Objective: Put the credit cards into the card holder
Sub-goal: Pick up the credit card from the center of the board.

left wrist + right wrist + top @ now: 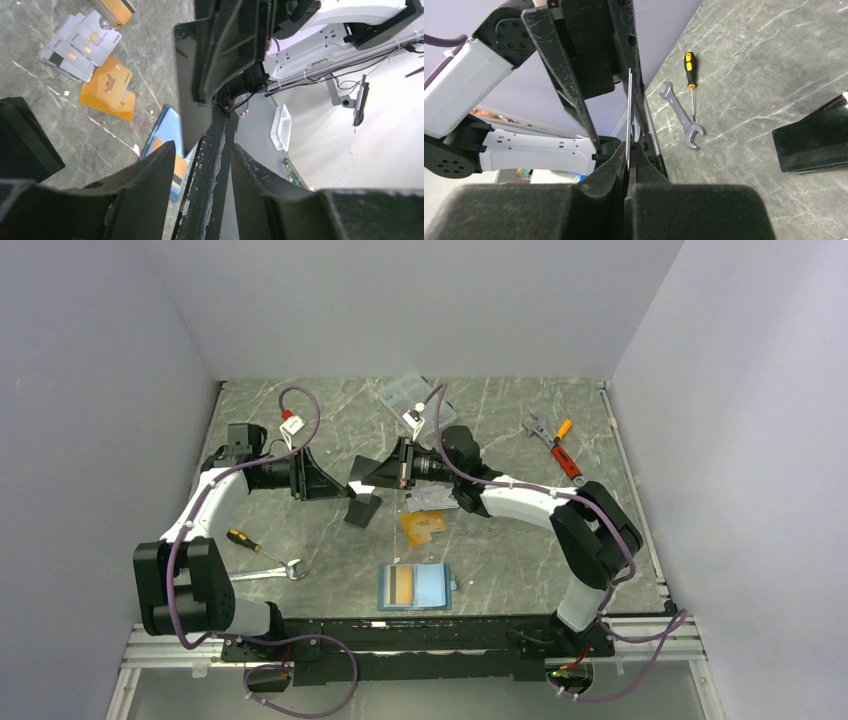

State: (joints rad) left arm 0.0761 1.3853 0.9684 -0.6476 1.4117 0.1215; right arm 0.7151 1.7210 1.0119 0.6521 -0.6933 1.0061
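I am seeing the teal-blue card holder (430, 586) lying open, an orange-gold card (401, 584) sitting in its left pocket, with silver-grey and orange-gold credit cards (423, 527) lying fanned beyond it.

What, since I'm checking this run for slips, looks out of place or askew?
One thin card is held on edge in mid-air by the shut right gripper, the open left gripper straddling it. The loose orange-gold and silver-grey plastic cards lie in an untidy, overlapping heap.
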